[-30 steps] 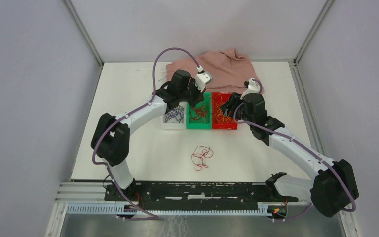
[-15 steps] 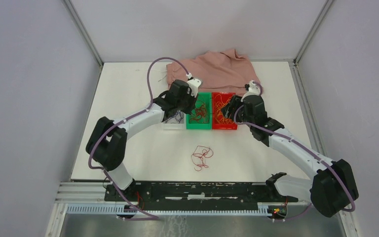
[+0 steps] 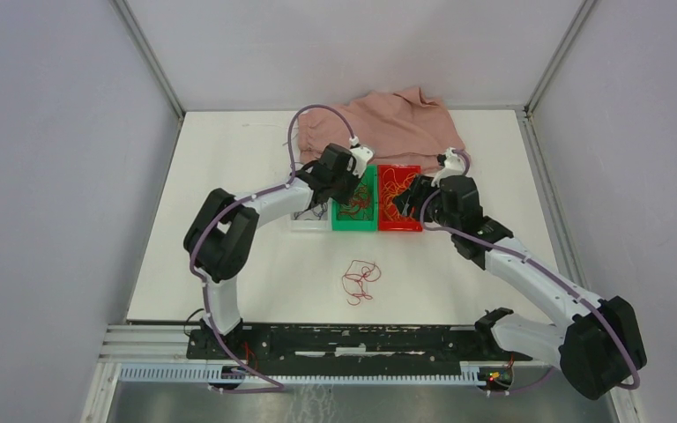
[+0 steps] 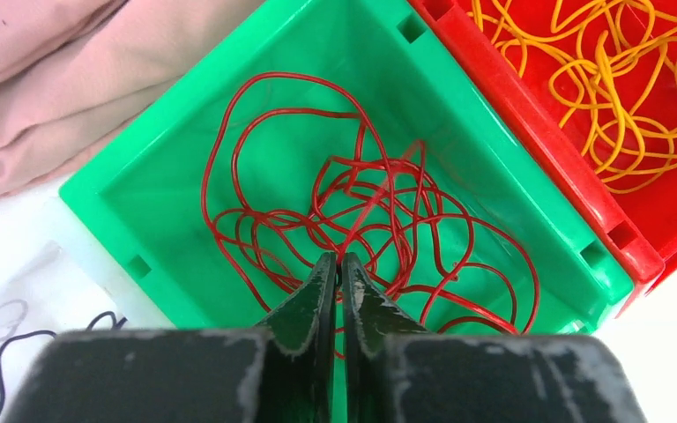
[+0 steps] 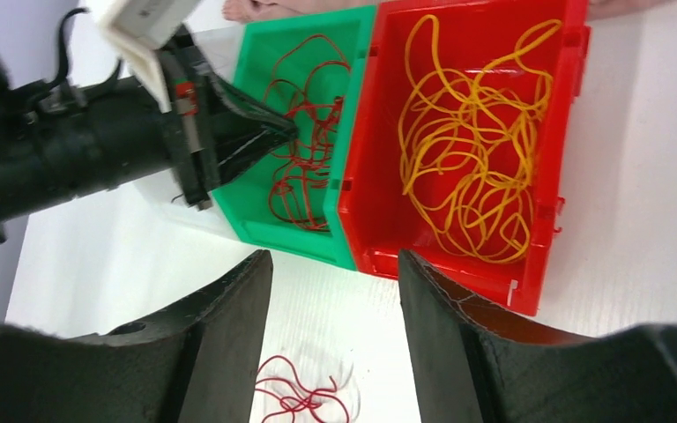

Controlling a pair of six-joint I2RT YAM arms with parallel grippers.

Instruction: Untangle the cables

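Our left hand [image 4: 337, 264] had its fingers pressed together, the tips aimed down into the green bin [image 4: 106, 189] and sitting right at the heap of red cord [image 4: 379, 207] coiled on that bin's floor. Strands crossed just under the tips, but we could not tell whether one was pinched between them or whether the hand was only closed above the pile. We judged that a closed hand so low in the green bin meant a thin strand was the target, to be teased out of the loops around it.

Our right hand [image 5: 333, 263] hung over the red bin, fingers wide apart and holding nothing. We read it as standing ready to take the other end of a cord.

Touching the green bin on the right arm's side stood the red bin [image 5: 458, 275], with the yellow cord [image 5: 467, 167] looped loosely inside. On the green bin's opposite side a pale tray [image 3: 302, 226] showed a short run of the dark cord [image 4: 0, 348]. The sorting looked to be one colour to each bin.

Well apart from the green bin, towards the arm bases, a loose red tangle [image 3: 360, 282] lay on the bench [image 3: 229, 176], in no bin at all. We took that as work not yet done. A pink cloth [image 3: 397, 123] lay bunched just beyond the green bin's far edge.
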